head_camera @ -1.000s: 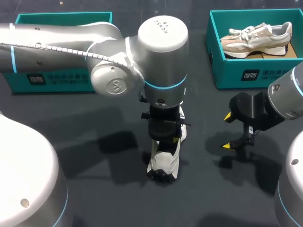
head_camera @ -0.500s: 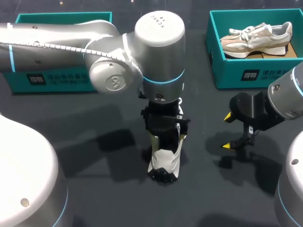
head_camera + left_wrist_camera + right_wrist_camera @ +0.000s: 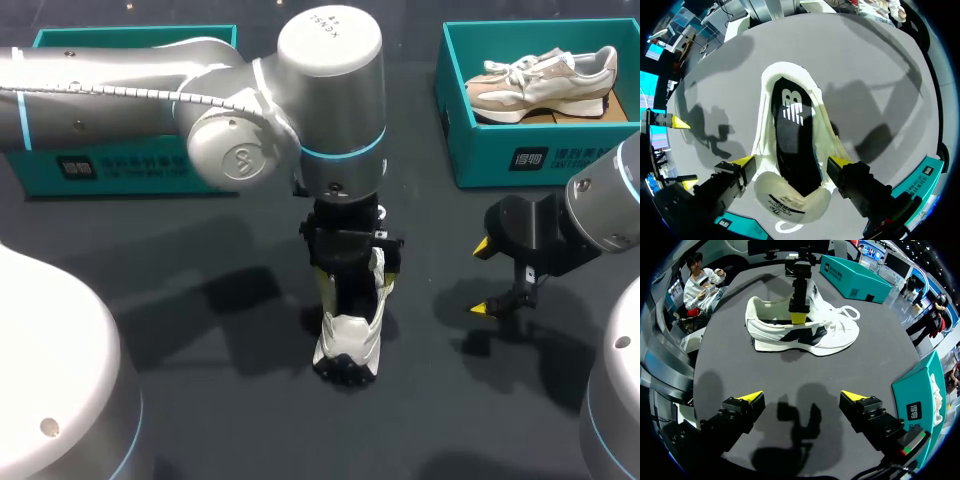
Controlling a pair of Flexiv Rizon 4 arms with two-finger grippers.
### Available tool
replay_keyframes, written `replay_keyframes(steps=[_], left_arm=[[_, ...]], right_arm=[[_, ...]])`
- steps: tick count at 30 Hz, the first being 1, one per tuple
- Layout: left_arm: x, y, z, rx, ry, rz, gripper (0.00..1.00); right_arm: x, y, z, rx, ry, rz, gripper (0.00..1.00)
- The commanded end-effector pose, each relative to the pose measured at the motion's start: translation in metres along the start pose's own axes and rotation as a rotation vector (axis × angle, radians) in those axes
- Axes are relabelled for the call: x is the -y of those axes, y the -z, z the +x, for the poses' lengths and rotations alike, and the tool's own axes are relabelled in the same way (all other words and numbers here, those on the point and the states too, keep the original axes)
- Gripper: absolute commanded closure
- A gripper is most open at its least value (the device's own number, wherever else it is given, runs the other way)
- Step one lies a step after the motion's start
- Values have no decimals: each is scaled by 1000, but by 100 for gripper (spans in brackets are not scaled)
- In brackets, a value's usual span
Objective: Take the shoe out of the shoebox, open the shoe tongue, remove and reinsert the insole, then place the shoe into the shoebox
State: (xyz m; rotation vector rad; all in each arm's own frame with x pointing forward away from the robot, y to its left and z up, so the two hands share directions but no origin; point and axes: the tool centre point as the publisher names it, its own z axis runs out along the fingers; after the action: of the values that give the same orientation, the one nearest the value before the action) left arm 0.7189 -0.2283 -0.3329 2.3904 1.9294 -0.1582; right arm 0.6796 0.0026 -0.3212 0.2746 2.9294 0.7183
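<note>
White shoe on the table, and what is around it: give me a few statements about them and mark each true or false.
1. The white shoe stands on its sole on the table. True.
2. The dark insole lies on the table beside the shoe. False: it sits inside the shoe.
3. The right end effector holds a shoe. False: it is open and empty, over bare table.
4. A second shoe lies in the shoebox at the robot's right. True.
5. The left end effector is above the white shoe's opening. True.
</note>
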Motion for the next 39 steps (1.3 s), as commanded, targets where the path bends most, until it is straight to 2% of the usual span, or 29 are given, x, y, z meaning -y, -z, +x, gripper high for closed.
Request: replay_keyframes(steps=[1, 7, 14, 22, 26, 28, 29, 30, 31, 32, 33, 39], left_arm=[[-6, 4, 2, 4, -2, 2, 9], [-10, 11, 2, 3, -5, 3, 13], [-18, 22, 3, -14, -20, -1, 13], [-34, 39, 14, -34, -7, -20, 13], [-51, 52, 19, -40, 12, -32, 14], [-62, 59, 19, -37, 27, -33, 19], [-67, 62, 19, -35, 29, -31, 34], [-71, 65, 19, -35, 34, -31, 40], [-75, 67, 18, -40, 42, -36, 51], [-78, 70, 18, -38, 45, -33, 56], [-81, 72, 18, -36, 48, -31, 60], [-90, 79, 12, -30, 52, -29, 60]], right_arm=[[0, 0, 2, 3, 1, 1, 0], [0, 0, 2, 3, 1, 1, 0], [0, 0, 2, 3, 1, 1, 0], [0, 0, 2, 3, 1, 1, 0], [0, 0, 2, 3, 1, 1, 0], [0, 0, 2, 3, 1, 1, 0], [0, 0, 2, 3, 1, 1, 0], [0, 0, 2, 3, 1, 1, 0], [0, 0, 2, 3, 1, 1, 0], [0, 0, 2, 3, 1, 1, 0], [0, 0, 2, 3, 1, 1, 0], [0, 0, 2, 3, 1, 1, 0]])
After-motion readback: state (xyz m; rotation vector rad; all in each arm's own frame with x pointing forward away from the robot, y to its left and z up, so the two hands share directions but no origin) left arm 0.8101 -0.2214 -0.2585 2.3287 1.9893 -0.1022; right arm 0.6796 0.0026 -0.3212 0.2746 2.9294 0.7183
